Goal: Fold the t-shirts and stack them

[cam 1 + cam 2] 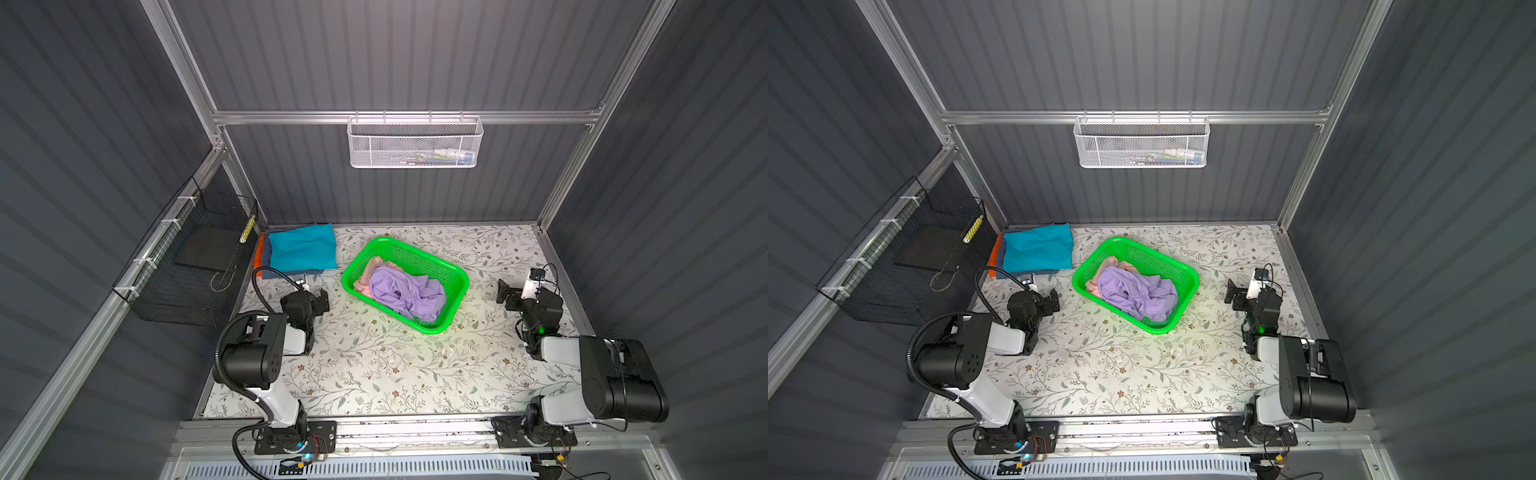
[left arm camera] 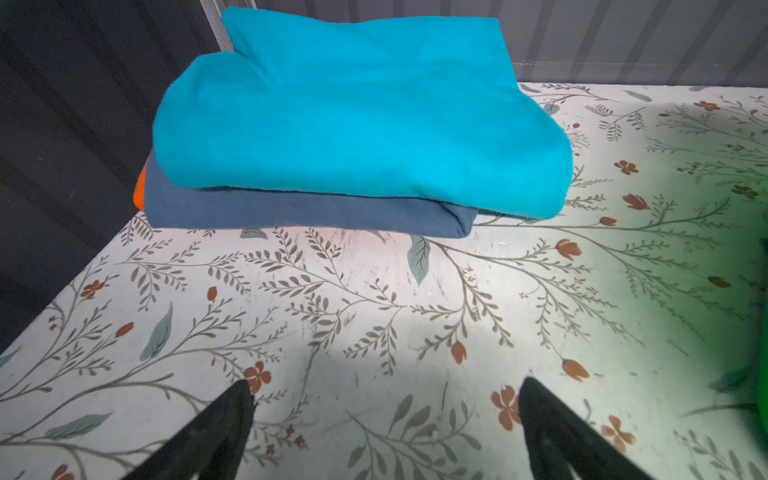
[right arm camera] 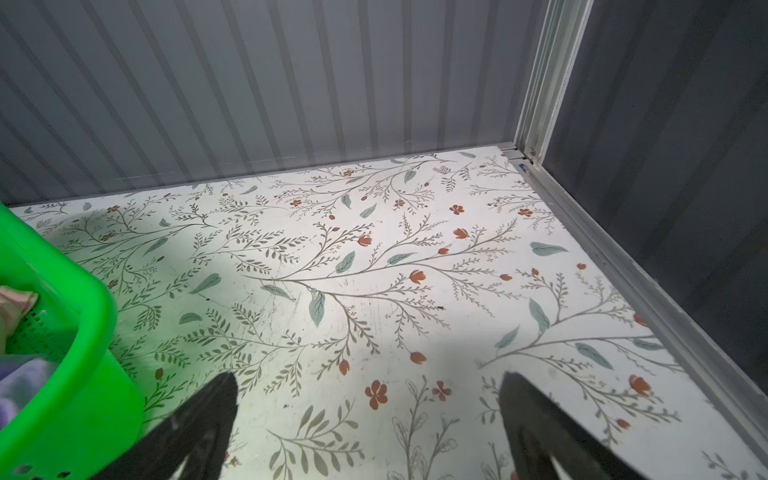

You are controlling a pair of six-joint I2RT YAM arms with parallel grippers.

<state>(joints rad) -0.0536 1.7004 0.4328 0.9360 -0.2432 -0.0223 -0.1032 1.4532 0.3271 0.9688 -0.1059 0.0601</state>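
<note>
the table [image 1: 374, 374], printed with leaves and flowers, fills the floor of the cell. a black basket [image 1: 183, 266] hangs on the left wall and a white basket [image 1: 415, 143] hangs on the back rail, both off the table. the green basket [image 1: 428, 330] stands near the middle of the table, turned at an angle, between the two arms.

the teal shirt [image 1: 303, 247] lies folded in the far left corner, on top of a stack. in the left wrist view the teal shirt [image 2: 353, 112] overhangs the layer below on the side nearer the green basket. the lavender shirt [image 1: 405, 293] lies crumpled in the green basket, filling its near half. the grey-blue shirt [image 2: 307, 212] lies folded right under the teal one, with its near edge showing. the pink shirt [image 1: 368, 270] is bunched in the green basket toward its far left end, partly under the lavender one. the orange shirt [image 2: 139, 193] lies under the grey-blue one, and only a sliver shows on the wall side.

the left gripper [image 2: 385, 390] hovers near the stack without touching it, its jaws spread wide with only table between them. the right gripper [image 3: 369, 380] is just right of the green basket, jaws also spread wide and holding nothing.
</note>
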